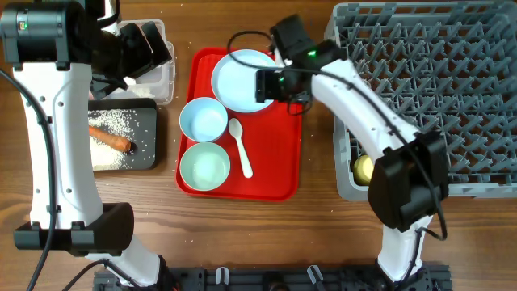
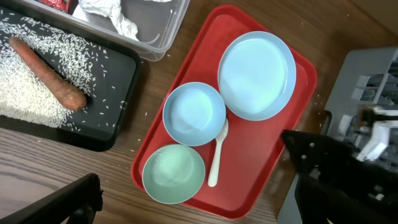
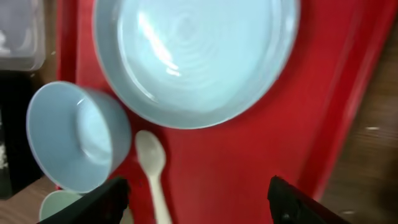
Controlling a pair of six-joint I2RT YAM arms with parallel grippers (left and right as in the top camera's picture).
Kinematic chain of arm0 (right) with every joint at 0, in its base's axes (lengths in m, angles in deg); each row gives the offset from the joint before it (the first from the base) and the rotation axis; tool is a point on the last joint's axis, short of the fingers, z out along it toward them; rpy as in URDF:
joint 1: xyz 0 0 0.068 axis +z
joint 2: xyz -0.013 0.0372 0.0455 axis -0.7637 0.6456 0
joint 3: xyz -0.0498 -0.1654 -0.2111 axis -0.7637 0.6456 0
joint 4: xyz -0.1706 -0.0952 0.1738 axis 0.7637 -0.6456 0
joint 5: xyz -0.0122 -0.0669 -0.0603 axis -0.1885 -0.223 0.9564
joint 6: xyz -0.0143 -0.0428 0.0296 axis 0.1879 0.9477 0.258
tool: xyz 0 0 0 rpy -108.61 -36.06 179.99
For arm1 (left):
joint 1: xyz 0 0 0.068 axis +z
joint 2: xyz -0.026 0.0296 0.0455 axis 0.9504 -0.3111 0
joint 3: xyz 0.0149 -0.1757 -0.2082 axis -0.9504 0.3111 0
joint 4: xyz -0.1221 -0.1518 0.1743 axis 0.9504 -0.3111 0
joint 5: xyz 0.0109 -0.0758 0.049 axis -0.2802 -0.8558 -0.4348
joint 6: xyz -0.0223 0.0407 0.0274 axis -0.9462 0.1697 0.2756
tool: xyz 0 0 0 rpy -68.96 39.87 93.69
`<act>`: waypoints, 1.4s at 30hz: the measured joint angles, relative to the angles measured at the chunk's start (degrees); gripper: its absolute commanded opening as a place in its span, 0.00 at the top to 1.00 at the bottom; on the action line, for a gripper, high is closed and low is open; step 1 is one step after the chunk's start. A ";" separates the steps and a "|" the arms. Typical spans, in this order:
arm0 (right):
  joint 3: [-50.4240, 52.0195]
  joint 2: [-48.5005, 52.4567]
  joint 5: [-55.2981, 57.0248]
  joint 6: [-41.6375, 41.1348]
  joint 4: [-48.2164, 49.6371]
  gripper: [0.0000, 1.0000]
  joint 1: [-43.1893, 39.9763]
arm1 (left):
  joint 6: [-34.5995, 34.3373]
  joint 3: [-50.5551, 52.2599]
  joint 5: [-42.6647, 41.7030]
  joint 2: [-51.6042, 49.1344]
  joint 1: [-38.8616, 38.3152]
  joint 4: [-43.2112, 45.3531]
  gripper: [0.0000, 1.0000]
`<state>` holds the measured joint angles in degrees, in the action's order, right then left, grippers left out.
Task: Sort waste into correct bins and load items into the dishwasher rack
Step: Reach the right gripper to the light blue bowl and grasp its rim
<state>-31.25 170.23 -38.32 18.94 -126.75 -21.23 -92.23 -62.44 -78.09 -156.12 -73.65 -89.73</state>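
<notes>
A pale blue plate (image 1: pixel 241 81), a blue bowl (image 1: pixel 203 120), a mint bowl (image 1: pixel 204 166) and a white spoon (image 1: pixel 240 147) lie on a red tray (image 1: pixel 275 153). My right gripper (image 1: pixel 271 85) hangs open over the plate's right edge. In its wrist view its fingers (image 3: pixel 102 200) straddle bare red tray, with the spoon (image 3: pixel 152 168) just inside the left one and nothing held. My left gripper (image 1: pixel 141 48) hovers open and empty above the clear tub (image 1: pixel 161 81). The yellow cup (image 1: pixel 365 168) sits in the grey rack's (image 1: pixel 346 153) near left corner.
The clear tub (image 2: pixel 158 37) holds a crumpled napkin (image 2: pixel 112 14) and a red wrapper (image 2: pixel 57 4). Beside it the black tray (image 2: pixel 118 93) carries scattered rice (image 2: pixel 31 93) and an orange carrot stick (image 2: pixel 50 74). A few grains lie on the wooden table.
</notes>
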 measured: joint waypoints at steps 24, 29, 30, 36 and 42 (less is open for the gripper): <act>0.00 10.60 0.24 -12.15 14.60 0.64 12.09 | -15.98 0.00 0.04 0.00 16.87 2.19 0.00; 0.00 12.90 0.42 -12.24 15.69 0.80 12.70 | -16.31 0.00 0.04 0.00 19.52 1.81 0.00; 0.00 13.05 0.39 -12.11 15.69 0.83 12.72 | -16.31 0.00 0.04 0.00 19.52 1.73 0.00; 0.00 13.79 0.42 -12.26 16.52 0.95 12.83 | -16.28 0.00 0.04 0.00 19.52 1.73 0.00; 0.00 11.96 0.39 -11.63 16.09 0.96 12.83 | -16.31 0.00 0.04 0.00 19.52 1.73 0.00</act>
<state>-31.25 182.18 -37.93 7.31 -110.67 -8.40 -108.53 -62.44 -78.05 -156.12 -54.14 -88.00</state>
